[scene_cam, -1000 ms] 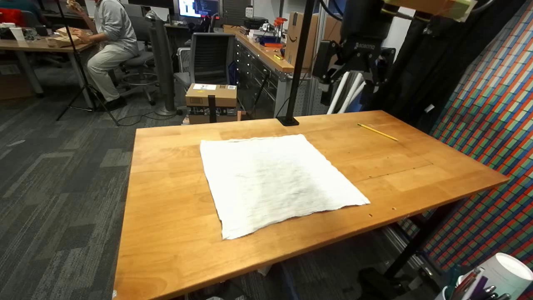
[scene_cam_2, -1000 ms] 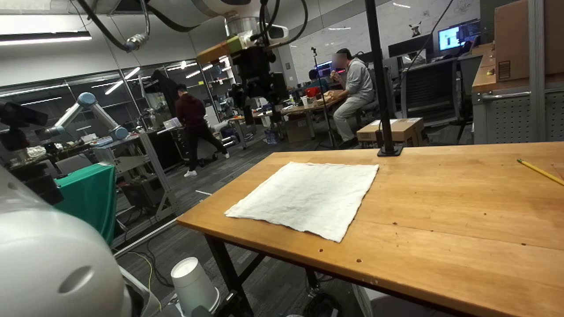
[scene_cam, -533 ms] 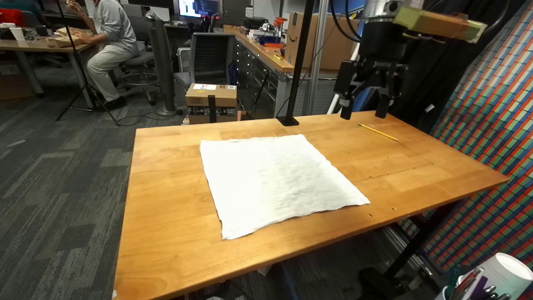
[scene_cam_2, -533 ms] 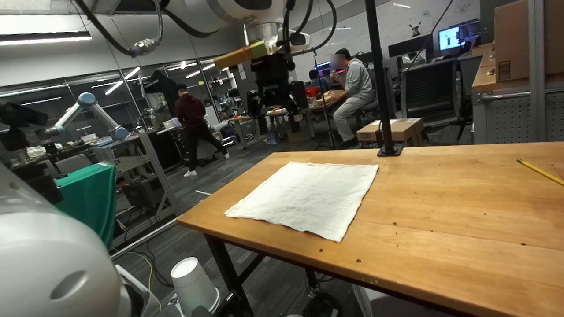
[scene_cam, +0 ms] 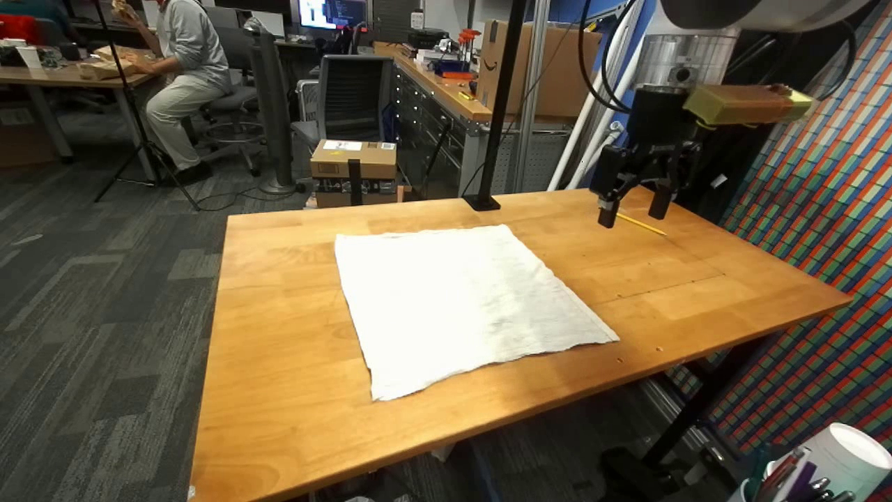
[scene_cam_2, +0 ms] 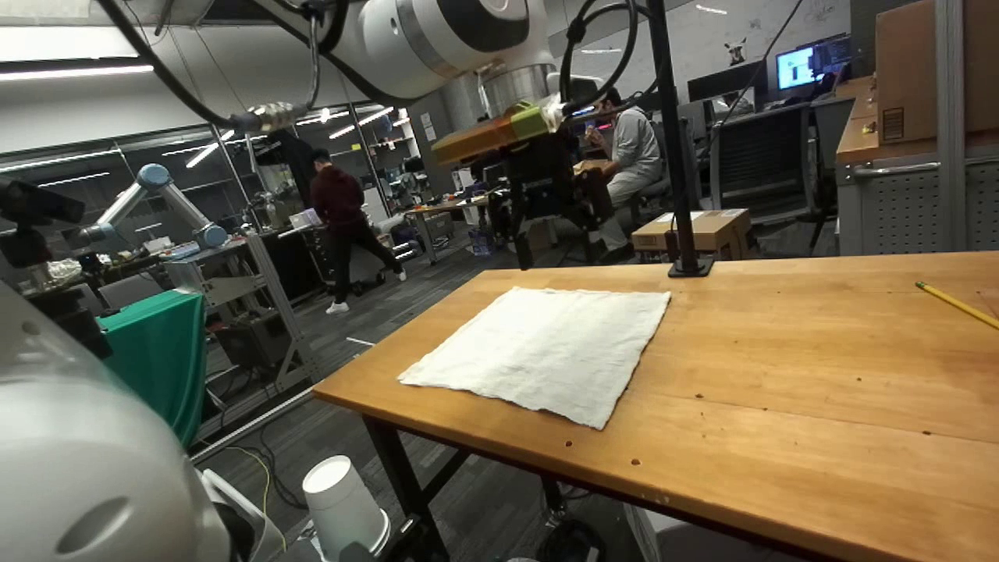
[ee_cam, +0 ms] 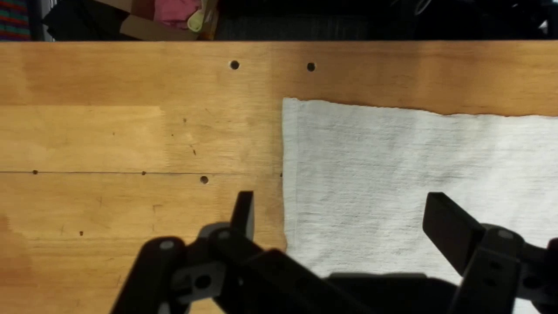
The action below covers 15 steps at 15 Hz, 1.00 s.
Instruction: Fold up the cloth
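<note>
gripper spread wide, nothing held between its fingers. both exterior views show it raised above the tabletop. cloth lies flat, unfolded, below the fingers; from the wrist, its hemmed edge runs between them, one finger over bare tabletop, its mate over fabric. a corner sits beyond the tips, also between them.

risks, my reading: the cloth looks thin and lies close to the tabletop, so tips closing a little high would likely skate over it. the finger over fabric must sweep across cloth as it closes, and may drag up a ruck. pinch far from that corner and the fold probably comes out skewed.

poorly seen: cloth runs out of the wrist view past that same finger, and under the gripper body. tip height over cloth hard to judge. in an exterior view a pencil is part-hidden behind one finger, and much of the cloth is washed out, creases unreadable.
</note>
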Tool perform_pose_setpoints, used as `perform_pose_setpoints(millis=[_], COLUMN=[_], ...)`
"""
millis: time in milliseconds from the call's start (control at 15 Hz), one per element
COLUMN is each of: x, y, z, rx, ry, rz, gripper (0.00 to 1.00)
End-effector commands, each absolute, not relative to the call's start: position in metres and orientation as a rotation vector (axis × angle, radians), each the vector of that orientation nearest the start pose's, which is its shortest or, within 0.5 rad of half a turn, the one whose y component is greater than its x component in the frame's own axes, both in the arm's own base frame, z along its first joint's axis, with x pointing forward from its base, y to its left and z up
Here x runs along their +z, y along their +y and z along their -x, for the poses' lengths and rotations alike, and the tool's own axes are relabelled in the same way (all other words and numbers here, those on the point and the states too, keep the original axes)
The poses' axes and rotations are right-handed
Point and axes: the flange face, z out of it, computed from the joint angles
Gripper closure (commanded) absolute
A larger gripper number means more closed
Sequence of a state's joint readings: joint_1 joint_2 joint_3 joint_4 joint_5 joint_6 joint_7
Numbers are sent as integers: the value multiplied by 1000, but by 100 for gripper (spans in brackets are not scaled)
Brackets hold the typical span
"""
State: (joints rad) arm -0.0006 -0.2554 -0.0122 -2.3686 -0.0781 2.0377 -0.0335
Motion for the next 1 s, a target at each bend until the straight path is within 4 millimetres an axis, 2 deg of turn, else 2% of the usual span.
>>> perform_pose_setpoints(millis=[0, 333, 600, 933], x=[403, 362, 316, 267], y=[-29, -43, -41, -34], z=[-463, -488, -499, -501], rx=[20, -38, -10, 44], ry=[-127, -128, -133, -73], rz=[3257, 3266, 3235, 3163], gripper=[0, 0, 0, 0])
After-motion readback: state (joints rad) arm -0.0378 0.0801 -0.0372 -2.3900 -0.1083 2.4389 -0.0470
